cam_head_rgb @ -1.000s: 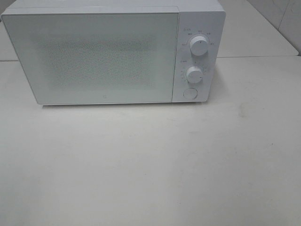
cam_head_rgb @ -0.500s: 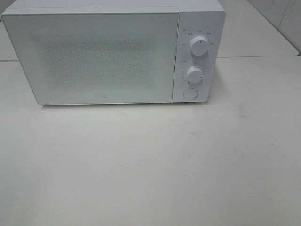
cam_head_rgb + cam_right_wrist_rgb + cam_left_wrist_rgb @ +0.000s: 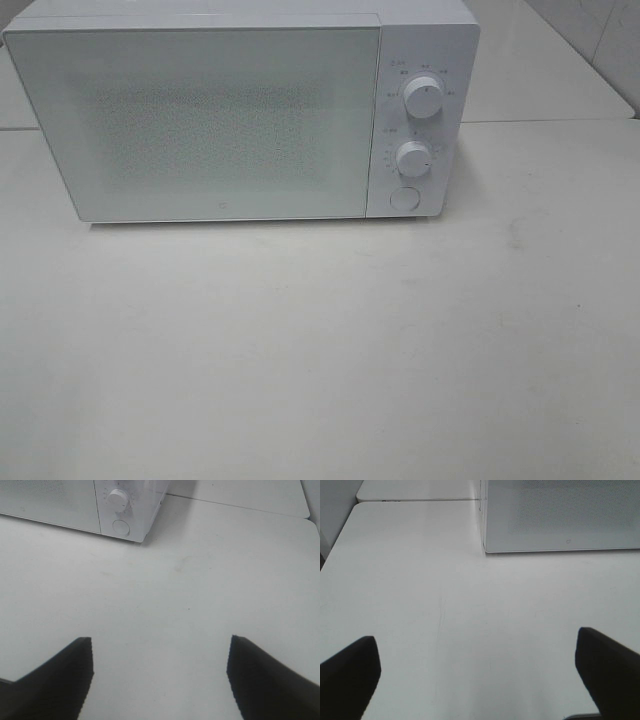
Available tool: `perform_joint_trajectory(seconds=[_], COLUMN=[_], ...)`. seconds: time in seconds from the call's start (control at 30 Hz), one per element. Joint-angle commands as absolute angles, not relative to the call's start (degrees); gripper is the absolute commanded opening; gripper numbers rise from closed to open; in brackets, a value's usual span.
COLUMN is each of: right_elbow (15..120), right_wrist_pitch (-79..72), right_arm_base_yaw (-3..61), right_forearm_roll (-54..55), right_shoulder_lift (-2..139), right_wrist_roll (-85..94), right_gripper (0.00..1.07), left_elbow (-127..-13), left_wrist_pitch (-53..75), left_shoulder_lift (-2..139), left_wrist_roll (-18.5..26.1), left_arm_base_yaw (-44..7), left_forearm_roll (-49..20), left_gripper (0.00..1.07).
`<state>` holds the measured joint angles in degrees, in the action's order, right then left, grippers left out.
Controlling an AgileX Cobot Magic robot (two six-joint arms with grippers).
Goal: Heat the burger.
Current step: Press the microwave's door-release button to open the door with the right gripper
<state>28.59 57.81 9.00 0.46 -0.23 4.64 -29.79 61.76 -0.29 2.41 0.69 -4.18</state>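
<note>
The burger is out of view in every frame. A white microwave (image 3: 240, 110) stands at the back of the white table with its door (image 3: 200, 120) closed; it also shows as the microwave (image 3: 560, 515) in the left wrist view and the microwave (image 3: 85, 505) in the right wrist view. Neither arm appears in the high view. My left gripper (image 3: 477, 672) is open above bare table, well short of the microwave's left front corner. My right gripper (image 3: 160, 675) is open too, above bare table in front of the control panel side. Nothing sits between either pair of fingers.
The control panel carries an upper knob (image 3: 424, 99), a lower knob (image 3: 413, 158) and a round button (image 3: 404, 198). A seam (image 3: 545, 121) separates this table from another behind it. The table's left edge (image 3: 342, 530) runs close to the left arm.
</note>
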Motion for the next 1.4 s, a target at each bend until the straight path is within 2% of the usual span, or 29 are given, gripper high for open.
perform_joint_trajectory(seconds=[0.03,0.53,1.13,1.4], right_elbow=[28.53,30.31,29.91,28.71], right_wrist_pitch=[57.01,53.69,36.55,23.89], right_arm_base_yaw=[8.65,8.65,8.65,8.65], right_forearm_roll=[0.57,0.69,0.52,0.86], right_shoulder_lift=[-1.78,1.95,22.40,33.63], right_wrist_roll=[4.41,2.81,2.98,2.98], right_gripper=[0.75,0.78,0.76,0.76], left_elbow=[-29.62,-29.62,-29.62,-29.62], left_wrist_pitch=[61.25,61.25,61.25,61.25], left_shoulder_lift=[-0.74,-0.74,-0.74,-0.74], left_wrist_roll=[2.01,2.01,2.01,2.01], left_arm_base_yaw=[0.86,0.86,0.86,0.86], left_forearm_roll=[-4.13,-4.13,-4.13,-4.13], left_gripper=[0.98,0.98,0.98,0.98])
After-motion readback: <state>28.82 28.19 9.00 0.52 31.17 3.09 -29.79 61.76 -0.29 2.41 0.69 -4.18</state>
